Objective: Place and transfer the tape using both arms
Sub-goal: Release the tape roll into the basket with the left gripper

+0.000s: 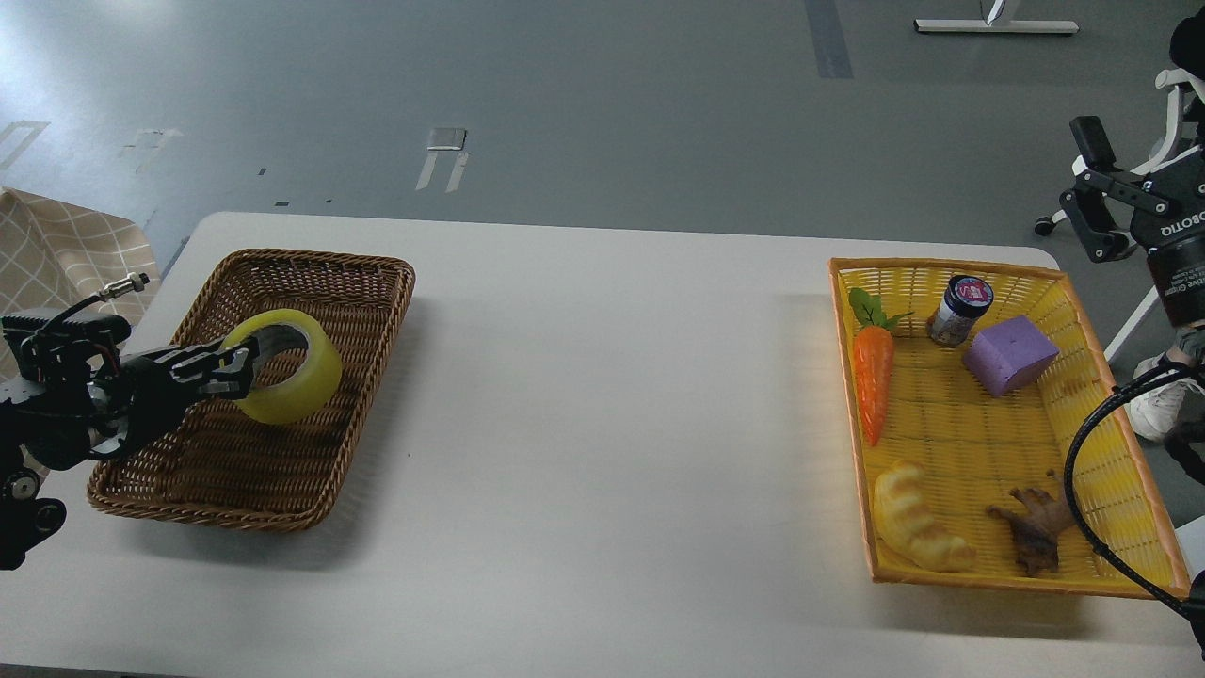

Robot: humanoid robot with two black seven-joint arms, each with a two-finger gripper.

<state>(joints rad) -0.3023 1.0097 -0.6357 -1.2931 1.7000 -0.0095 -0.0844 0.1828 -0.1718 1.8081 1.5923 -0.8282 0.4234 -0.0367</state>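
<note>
So the white table (602,395) is the big thing here and I'll place everything off it: a brown wicker basket (273,395) sits on its left end, a yellow plastic basket (998,424) on its right end, and the middle stretch between them is bare. The yellow one holds a toy carrot (873,377), a purple block (1009,355), a small jar (960,309), a bread roll (918,518) and a little brown figure (1036,527), none of which matter for now. The tape (287,365) is at the table's left end, tilted up on edge over the wicker basket, with the left gripper (233,370) clamped on its near wall (one finger looks to be poking into the core hole, the other on the outside). The right gripper (1097,202) hangs off past the table's right edge, fingers spread apart and holding nothing. What could go wrong, as I see it: the pinch is only on one side of a slick ring, so the roll could swing or slip out on the way toward the table's middle, or clip the wicker rim on the lift. And since it's on edge, a sloppy set-down could send it rolling away before the right arm gets there
</note>
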